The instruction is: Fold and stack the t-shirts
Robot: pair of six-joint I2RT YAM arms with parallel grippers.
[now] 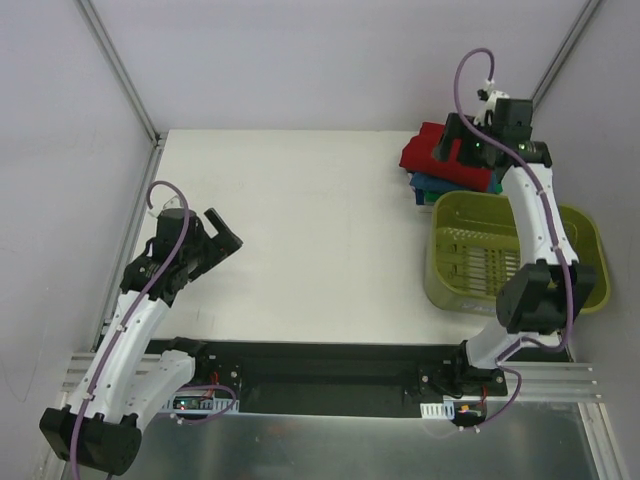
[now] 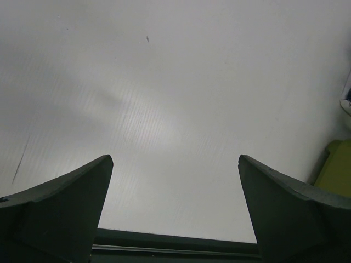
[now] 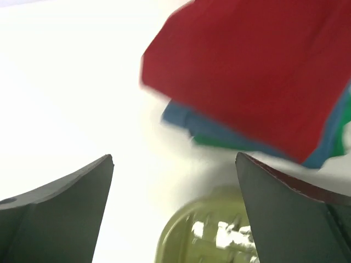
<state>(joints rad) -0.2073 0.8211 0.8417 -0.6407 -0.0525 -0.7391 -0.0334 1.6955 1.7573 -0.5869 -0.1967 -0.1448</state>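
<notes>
Several shirts piled, top layer at risk

Several in one pile at the upper right of the overhead view: red shirt (image 1: 430, 150) on top, blue shirt (image 3: 186, 118) under it, green and white showing lower down. All on the white worktop (image 1: 300, 230), just beside the olive basket (image 1: 440, 270). Hovering over the pile, jaws wide apart with nothing between them: right end effector (image 3: 174, 158). At the left of the frame above bare worktop, jaws likewise apart and holding nothing: left end effector (image 1: 222, 232).

Likely trouble: a fingertip snagging the red layer on any move away, dragging it askew or off the pile. Cause: limp cloth with no stiffness, and layers free to slide on each other. Edges uneven too, with blue and green showing past the red on one side, so prone to slumping if nudged.

Shirts: plain matte cloth, soft rounded folds, roughly square. Basket: glossy hard plastic, slotted walls, rounded corners. Worktop: smooth, pale, faintly lined.
</notes>
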